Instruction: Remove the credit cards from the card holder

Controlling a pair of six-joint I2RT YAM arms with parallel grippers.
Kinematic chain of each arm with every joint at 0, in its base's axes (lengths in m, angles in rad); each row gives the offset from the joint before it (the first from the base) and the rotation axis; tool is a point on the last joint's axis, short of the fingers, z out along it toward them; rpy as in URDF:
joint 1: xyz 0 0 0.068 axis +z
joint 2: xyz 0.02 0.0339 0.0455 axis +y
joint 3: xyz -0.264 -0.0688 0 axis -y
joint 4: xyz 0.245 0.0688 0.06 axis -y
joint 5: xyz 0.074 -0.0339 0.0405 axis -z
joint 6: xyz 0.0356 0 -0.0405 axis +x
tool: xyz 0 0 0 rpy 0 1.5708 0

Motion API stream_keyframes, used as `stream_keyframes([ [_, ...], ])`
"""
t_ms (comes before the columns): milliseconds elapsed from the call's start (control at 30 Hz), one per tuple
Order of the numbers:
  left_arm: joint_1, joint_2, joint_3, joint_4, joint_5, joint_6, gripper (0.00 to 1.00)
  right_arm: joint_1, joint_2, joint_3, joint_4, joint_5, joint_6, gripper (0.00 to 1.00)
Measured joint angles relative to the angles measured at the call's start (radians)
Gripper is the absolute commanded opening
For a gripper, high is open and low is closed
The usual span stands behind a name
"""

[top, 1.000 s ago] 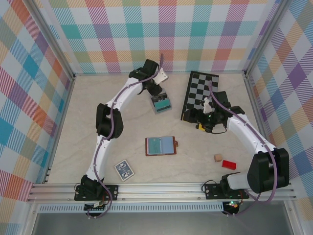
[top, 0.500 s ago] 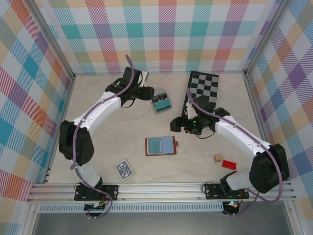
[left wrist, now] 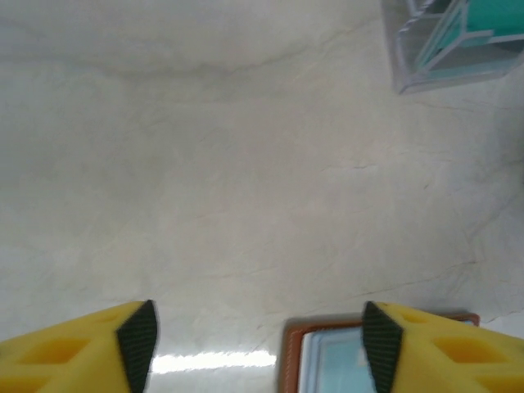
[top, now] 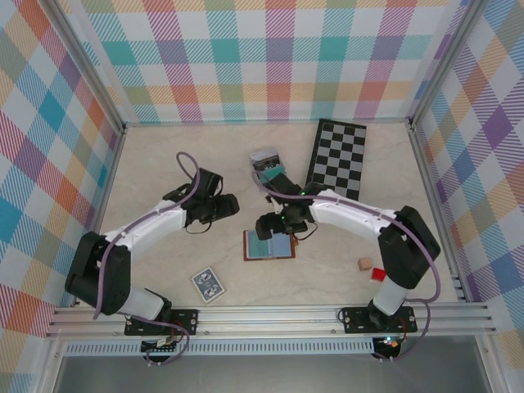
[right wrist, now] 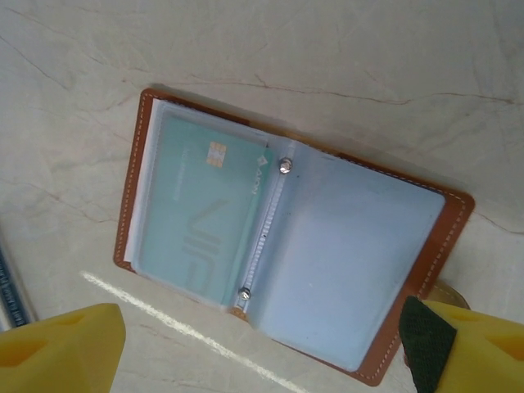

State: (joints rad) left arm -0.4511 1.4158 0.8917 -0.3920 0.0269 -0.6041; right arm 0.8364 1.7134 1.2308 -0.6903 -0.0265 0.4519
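The right claw (right wrist: pixel 258 352) is hovering empty, jaws wide apart, over the open card holder (right wrist: pixel 286 254) lying flat on the surface (right wrist: pixel 368 57). Its wrist view is revealing a teal credit card (right wrist: pixel 201 217) under a clear pocket. The left claw (left wrist: pixel 258 348) is gaping empty beside the holder, with a grey-and-teal box (left wrist: pixel 446 45) beyond.

- The left arm (top: pixel 147 225) and right arm (top: pixel 352 211) had white link shells and black joint housings.
- A purple cable (top: pixel 187 156) ran along each.
- The left gripper (left wrist: pixel 258 336) and right gripper (right wrist: pixel 266 332) bore yellow fingers (left wrist: pixel 57 356) with black pads (left wrist: pixel 137 334).
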Motion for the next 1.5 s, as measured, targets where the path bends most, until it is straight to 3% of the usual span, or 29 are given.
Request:
stream_keyframes([
  [100,0.000,-0.064,-0.047,-0.026,-0.043,-0.047,0.91,0.042,0.080,0.047,-0.027,0.046,-0.011,0.87],
  [233,0.000,-0.125,-0.097,-0.055,-0.076,-0.088,0.95,0.068,0.164,0.079,-0.048,0.073,-0.021,0.86],
  [400,0.000,-0.143,-0.117,-0.082,-0.074,-0.114,0.96,0.068,0.196,0.080,-0.068,0.095,-0.021,0.86],
  [667,0.001,-0.121,-0.117,-0.071,0.005,-0.130,0.92,0.068,0.233,0.103,-0.095,0.125,-0.021,0.73],
  [800,0.001,-0.103,-0.139,-0.013,0.092,-0.148,0.83,0.068,0.235,0.103,-0.098,0.132,-0.023,0.65],
  [933,0.001,-0.068,-0.185,0.095,0.217,-0.180,0.62,0.066,0.235,0.103,-0.100,0.132,-0.024,0.61],
  [1067,-0.009,-0.021,-0.216,0.193,0.314,-0.212,0.49,0.059,0.235,0.103,-0.100,0.130,-0.024,0.59],
  [1500,-0.092,0.083,-0.233,0.343,0.453,-0.272,0.31,0.040,0.234,0.099,-0.097,0.107,-0.024,0.58],
])
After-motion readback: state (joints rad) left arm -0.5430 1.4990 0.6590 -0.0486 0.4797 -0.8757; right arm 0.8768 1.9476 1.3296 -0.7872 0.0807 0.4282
